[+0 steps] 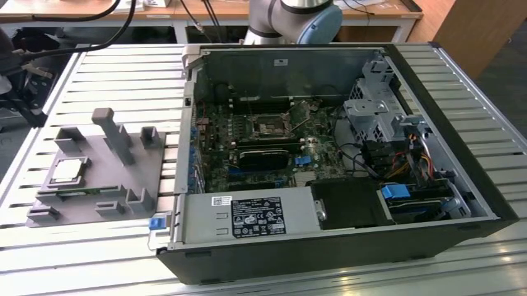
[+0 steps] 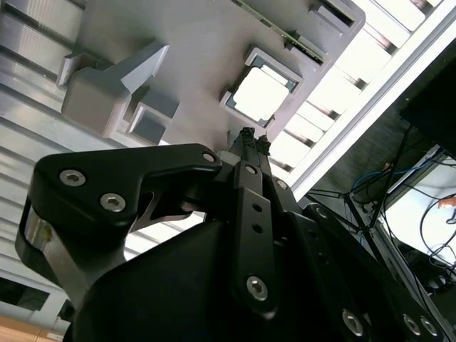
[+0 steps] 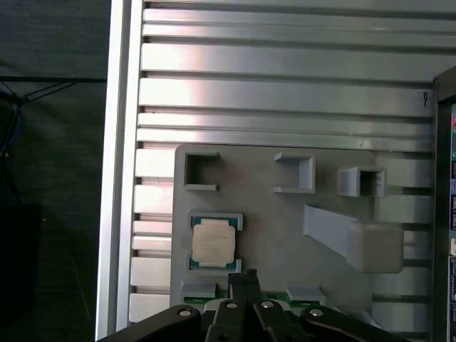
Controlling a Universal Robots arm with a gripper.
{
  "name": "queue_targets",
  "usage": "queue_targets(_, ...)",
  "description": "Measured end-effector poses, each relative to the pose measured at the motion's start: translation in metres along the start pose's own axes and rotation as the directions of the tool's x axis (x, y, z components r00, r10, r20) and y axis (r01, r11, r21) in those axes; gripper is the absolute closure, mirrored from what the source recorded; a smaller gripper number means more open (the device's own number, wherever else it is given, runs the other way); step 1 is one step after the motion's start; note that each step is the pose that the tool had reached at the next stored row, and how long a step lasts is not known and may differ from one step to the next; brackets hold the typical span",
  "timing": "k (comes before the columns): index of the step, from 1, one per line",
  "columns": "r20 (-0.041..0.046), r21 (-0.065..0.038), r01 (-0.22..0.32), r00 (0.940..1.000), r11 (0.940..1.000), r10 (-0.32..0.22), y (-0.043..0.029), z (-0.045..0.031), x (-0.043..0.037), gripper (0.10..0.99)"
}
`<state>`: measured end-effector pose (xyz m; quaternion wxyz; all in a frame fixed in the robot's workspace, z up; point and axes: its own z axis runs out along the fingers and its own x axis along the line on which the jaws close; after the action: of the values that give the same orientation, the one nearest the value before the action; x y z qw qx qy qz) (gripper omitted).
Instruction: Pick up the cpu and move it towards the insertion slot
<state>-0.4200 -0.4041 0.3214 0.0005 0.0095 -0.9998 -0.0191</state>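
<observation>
Nearest to us in both wrist views is the gripper [image 3: 242,276] [image 2: 253,139]. Its two thin fingers are drawn narrow, almost tip to tip, with nothing between them. It hangs above the near edge of a grey holder [image 3: 285,235], not touching it as far as we can tell.

Just beyond the tips lies the chip [image 3: 214,241] [image 2: 260,92]. It sits flat in a square pocket of the holder, silvery top up, with a thin greenish rim showing round it.

We judge it light and stiff. The smooth metal top would be slippery for a pinch from above. The underside is likely delicate, so we would keep off it and hold the chip level. The best hold looks to be on two opposite edges of the rim, where the pocket leaves a gap. How much room the walls give, we cannot tell.

Farther off, in the exterior view, the holder rests on a slatted metal table [image 1: 123,61]. An open computer case [image 1: 288,265] stands to the exterior view's right of it. The socket [image 1: 270,127] lies deep inside on the board, well apart from the chip [image 1: 68,171].
</observation>
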Motion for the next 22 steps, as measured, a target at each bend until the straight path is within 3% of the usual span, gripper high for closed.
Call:
queue_targets(8,0.0002,0.0,0.0,1.0,1.0,0.0,-0.0004,0.0043,0.0003,0.98)
queue_targets(18,0.0001,0.0,0.0,1.0,1.0,0.0,-0.001,0.015,0.0007,0.98)
queue_targets(21,0.0001,0.0,0.0,1.0,1.0,0.0,-0.0011,0.0179,0.0009,0.918)
queue_targets(22,0.0001,0.0,0.0,1.0,1.0,0.0,-0.0012,0.0186,0.001,0.855)
